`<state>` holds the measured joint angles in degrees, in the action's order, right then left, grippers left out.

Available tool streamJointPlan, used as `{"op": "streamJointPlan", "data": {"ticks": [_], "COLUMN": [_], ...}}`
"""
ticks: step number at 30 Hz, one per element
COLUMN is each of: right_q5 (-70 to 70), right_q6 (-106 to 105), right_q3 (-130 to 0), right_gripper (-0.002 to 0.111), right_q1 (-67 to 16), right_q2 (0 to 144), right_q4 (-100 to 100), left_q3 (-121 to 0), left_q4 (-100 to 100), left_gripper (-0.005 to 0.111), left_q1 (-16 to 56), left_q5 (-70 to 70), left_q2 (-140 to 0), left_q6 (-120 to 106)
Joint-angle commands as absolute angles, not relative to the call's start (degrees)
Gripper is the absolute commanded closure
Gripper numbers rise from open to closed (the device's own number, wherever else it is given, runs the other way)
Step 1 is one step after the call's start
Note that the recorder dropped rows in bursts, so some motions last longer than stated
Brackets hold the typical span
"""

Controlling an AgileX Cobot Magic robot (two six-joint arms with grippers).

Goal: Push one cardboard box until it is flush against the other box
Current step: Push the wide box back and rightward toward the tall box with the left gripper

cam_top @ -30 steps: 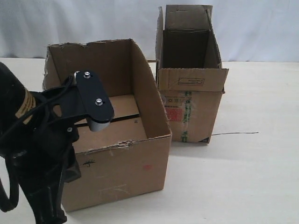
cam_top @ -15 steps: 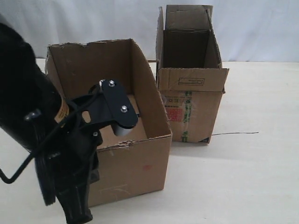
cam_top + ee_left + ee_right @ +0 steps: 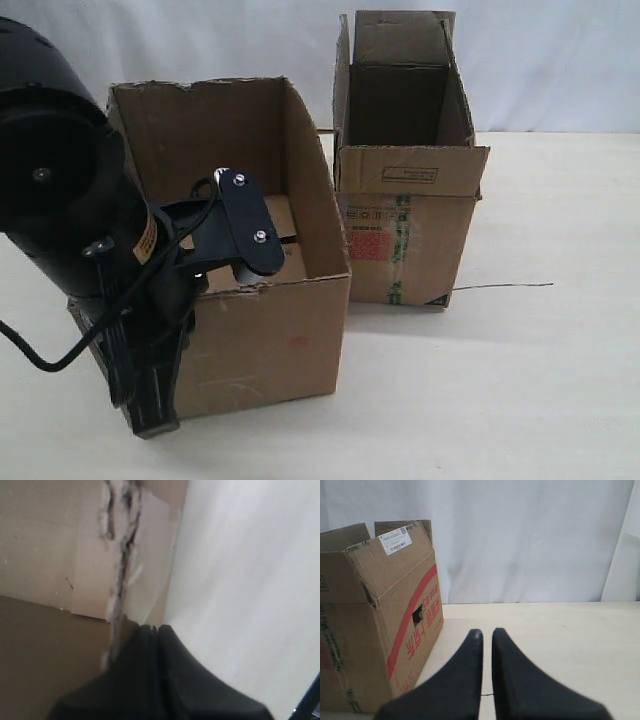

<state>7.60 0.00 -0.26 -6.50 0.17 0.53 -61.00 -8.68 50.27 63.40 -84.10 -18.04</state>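
The wide cardboard box (image 3: 270, 340) with a ragged rim stands left of centre. Its right wall lies close along the other box (image 3: 405, 240), the narrower, taller one with a red label and green tape; I cannot tell whether they touch. My left arm covers the wide box's left front corner, with its gripper (image 3: 150, 415) pointing down there. In the left wrist view that gripper (image 3: 157, 627) is shut at the torn edge of the cardboard box (image 3: 50, 555). My right gripper (image 3: 486, 631) is shut on nothing, beside the other box (image 3: 380, 615).
A thin dark wire (image 3: 500, 287) lies on the pale table (image 3: 520, 380) to the right of the narrower box. A white backdrop closes the far side. The right arm is out of the exterior view.
My left arm has swung right and down against the wide box's left front corner. The box has turned, and its right wall now lies more nearly parallel to the narrower box.
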Motion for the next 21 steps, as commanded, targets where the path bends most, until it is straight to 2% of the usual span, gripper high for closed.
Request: {"op": "streamJointPlan", "data": {"ticks": [1,13,21], "right_q5": [7.58,7.58,7.58], "right_q6": [0.00,0.00,0.00], "right_q3": [0.00,0.00,0.00], "right_gripper": [0.103,0.103,0.103], "right_q1": [-6.78,-6.78,-6.78], "right_q2": [0.00,0.00,0.00], "right_q4": [0.42,0.42,0.42], "left_q3": [-61.36,-61.36,-61.36], "left_q4": [-13.01,-13.18,-12.87], "left_gripper": [0.107,0.107,0.107], "left_q1": [47.32,38.29,35.06], "left_q5": [60.54,45.35,38.75], "left_q2": [-84.24,-84.77,-88.03], "left_q6": [-18.83,-27.11,-28.85]}}
